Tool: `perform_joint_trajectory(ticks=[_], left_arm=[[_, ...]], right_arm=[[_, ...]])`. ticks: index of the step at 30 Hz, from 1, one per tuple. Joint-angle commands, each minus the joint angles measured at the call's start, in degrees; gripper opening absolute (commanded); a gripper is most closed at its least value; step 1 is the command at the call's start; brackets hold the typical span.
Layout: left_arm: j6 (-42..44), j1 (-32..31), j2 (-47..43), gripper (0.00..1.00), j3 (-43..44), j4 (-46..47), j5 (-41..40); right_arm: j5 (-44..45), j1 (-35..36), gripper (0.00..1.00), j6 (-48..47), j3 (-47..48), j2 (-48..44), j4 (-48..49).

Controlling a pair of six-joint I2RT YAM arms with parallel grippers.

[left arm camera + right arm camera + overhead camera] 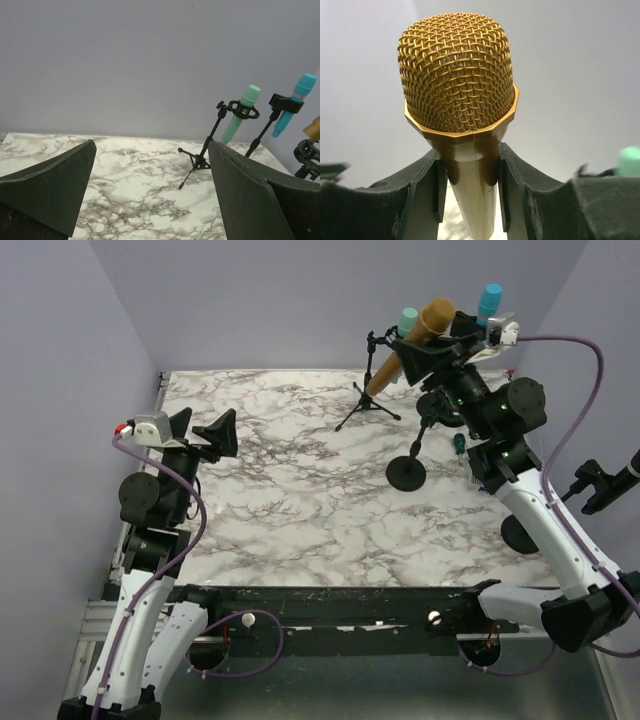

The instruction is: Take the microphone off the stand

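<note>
Grasp done: right pincer is clamped on the neck of the gold mesh-headed microphone, just below the head. Mic sits tilted at 1 o'clock over the marbled table, tail pointing to 7 o'clock. Round-base black stand is below it; its clip is hidden by the arm, so can't tell if the mic is free. Likely left: pull clear, set down. Left pincer is wide open, empty, at 9 o'clock. No containers; the other stand clips hold a mint-green mic and a turquoise mic.
</note>
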Motion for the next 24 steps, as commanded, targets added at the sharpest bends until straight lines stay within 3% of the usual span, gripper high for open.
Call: perform_joint_trajectory(ticks=[1,6,8,9,11,14,18,24], left_arm=[[-0.1,-0.4,4.8,0.99,2.3,-2.6,3.3],[-1.5,-0.4,12.6,0.99,8.1,-7.9,14.0],[-3.3,-0.5,15.5,0.97,11.1,-10.1,22.4],[-4.5,-0.5,16.8,0.9,11.8,-9.5,30.0],[-8.9,-1.4,18.8,0.87,11.1,-4.9,41.3],[-13.9,-7.2,19.0,0.9,8.7,1.2,48.6],[-16.5,-16.9,17.8,0.99,5.6,5.3,44.0],[-14.9,-27.9,22.7,0.97,10.9,-0.4,32.0]], right_arm=[[-18.4,0.0,0.01,21.0,0.8,4.8,-4.6],[-24.0,0.2,0.01,27.4,-1.2,4.7,-5.8],[-25.3,0.5,0.01,27.9,-2.2,4.4,-7.9],[-26.0,0.6,0.01,28.0,-2.5,4.3,-9.5],[-27.0,0.8,0.01,28.3,-4.4,3.4,-10.9],[-28.1,1.2,0.01,29.6,-8.9,1.1,-8.6],[-28.7,1.4,0.01,30.9,-13.6,-1.9,-7.5],[-29.8,1.6,0.01,33.1,-18.7,-5.7,-5.2]])
